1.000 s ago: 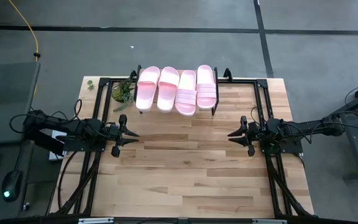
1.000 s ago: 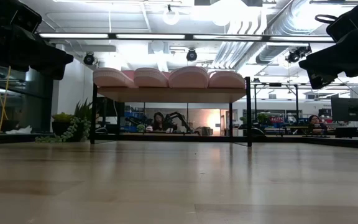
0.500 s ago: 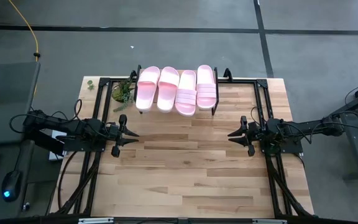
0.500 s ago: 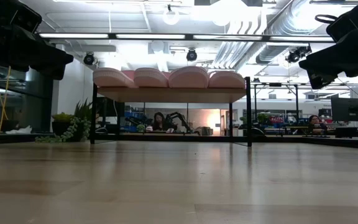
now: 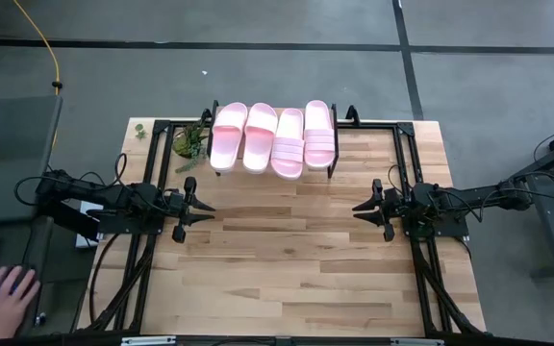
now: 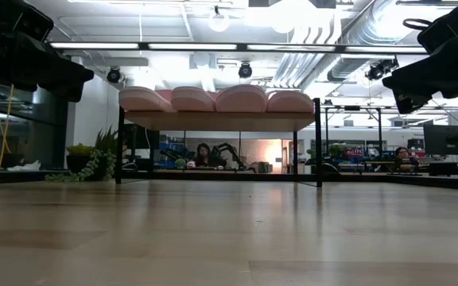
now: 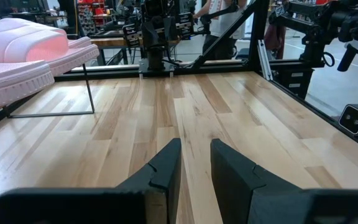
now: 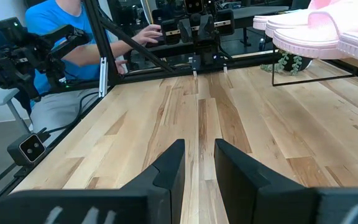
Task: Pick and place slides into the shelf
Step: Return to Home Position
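The left claw [image 5: 200,209] hovers empty over the counter [image 5: 287,269], fingers slightly parted. All four slides [image 5: 272,136] lie side by side on the shelf [image 6: 217,120]. The right claw [image 5: 362,208] hovers likewise, slightly parted and empty. The placing looks finished; nothing remains to pick.

Four pale pink slides [image 5: 272,136] look like soft matt foam with ribbed straps, resting on the shelf [image 6: 221,121], a light wooden board on thin black metal legs. Below the shelf, the table [image 5: 287,259] is pale wood planks with visible grain and a slight sheen.
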